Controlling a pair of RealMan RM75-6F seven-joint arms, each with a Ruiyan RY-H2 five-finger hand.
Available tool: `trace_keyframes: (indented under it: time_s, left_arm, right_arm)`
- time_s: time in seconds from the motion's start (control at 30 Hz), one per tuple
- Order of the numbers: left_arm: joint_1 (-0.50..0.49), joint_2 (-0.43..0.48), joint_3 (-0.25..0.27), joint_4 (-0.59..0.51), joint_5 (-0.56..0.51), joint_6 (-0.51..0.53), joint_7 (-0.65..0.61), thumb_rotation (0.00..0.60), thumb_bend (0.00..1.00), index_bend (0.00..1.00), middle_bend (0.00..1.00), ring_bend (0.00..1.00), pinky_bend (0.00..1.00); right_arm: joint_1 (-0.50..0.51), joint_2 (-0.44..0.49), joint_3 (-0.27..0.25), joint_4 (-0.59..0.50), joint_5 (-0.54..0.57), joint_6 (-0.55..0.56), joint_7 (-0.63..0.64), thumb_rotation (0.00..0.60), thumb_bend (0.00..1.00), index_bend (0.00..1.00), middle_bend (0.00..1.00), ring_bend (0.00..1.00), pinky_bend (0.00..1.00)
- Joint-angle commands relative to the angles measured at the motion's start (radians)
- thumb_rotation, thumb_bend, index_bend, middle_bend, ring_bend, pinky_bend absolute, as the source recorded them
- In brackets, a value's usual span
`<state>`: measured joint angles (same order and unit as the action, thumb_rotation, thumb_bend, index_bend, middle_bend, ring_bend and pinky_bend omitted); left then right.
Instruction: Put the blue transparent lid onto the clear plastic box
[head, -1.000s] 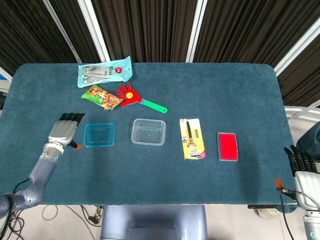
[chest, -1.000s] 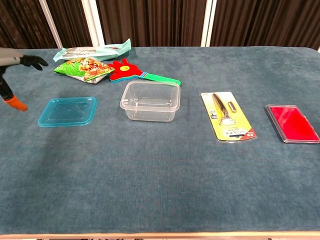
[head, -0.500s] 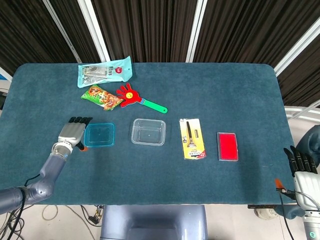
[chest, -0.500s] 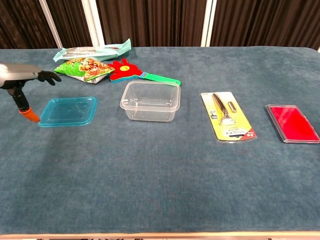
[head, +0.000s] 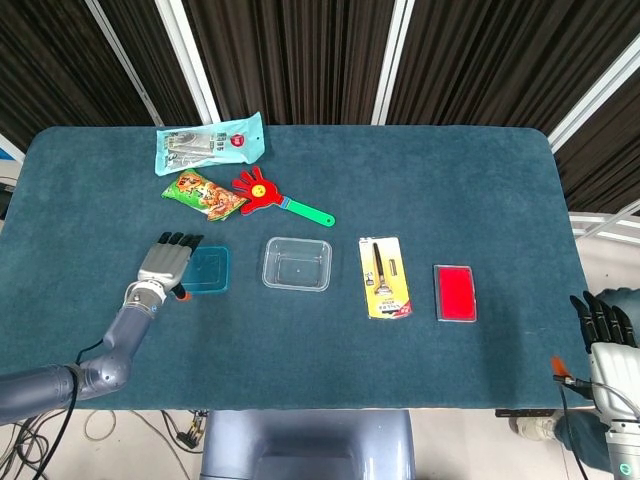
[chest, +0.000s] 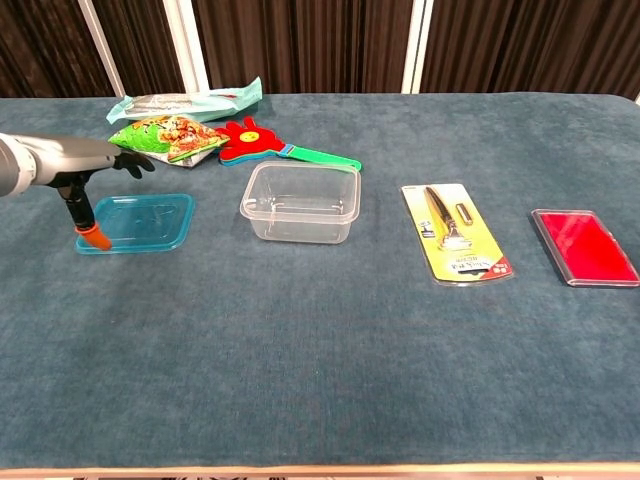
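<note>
- Left hand has been shifted rightward since the earlier frames; it is now seen over the left part of the blue transparent lid, where before it sat clear of the lid's left edge.
- Left hand state: fingers extended flat and apart, nothing gripped. In the chest view the hand is seen above the lid, with an orange-tipped part pointing down at the lid's near-left corner. Contact with the lid cannot be confirmed.
- Right hand is parked off the bench's right edge, well apart from everything; whether anything is held cannot be told, and the fingers are only partly shown.
- Lid is lying flat on the bench, just left of the clear plastic box, not touching it.
- Box is upright, open, empty.
- Progress is judged early: lid reached, not grasped, not lifted. Remaining: grip, lift, carry right, seat on box rim.
- Unrelated items: razor pack, red case, hand-shaped clapper, snack bags.
</note>
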<state>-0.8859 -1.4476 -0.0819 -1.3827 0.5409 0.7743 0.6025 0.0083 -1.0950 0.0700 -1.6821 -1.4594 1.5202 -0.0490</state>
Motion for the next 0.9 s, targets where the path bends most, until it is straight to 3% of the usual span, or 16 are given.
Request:
trace_keyframes:
  time_s: [0.03,0.9]
  left_arm:
    - [-0.012,-0.023,0.010,0.028,-0.013,-0.007,0.006,0.600,0.09,0.01,0.09,0.03,0.03]
    - [-0.039,-0.071,0.042,0.097,-0.019,-0.023,-0.003,0.600,0.09,0.01,0.09,0.03,0.03]
  right_arm:
    - [0.000,0.001,0.000,-0.001,0.002,-0.001,-0.001,0.600,0.34,0.00,0.01,0.00,0.00]
    - [-0.002,-0.001,0.004,-0.001,0.014,-0.003,-0.006,0.600,0.34,0.00,0.01,0.00,0.00]
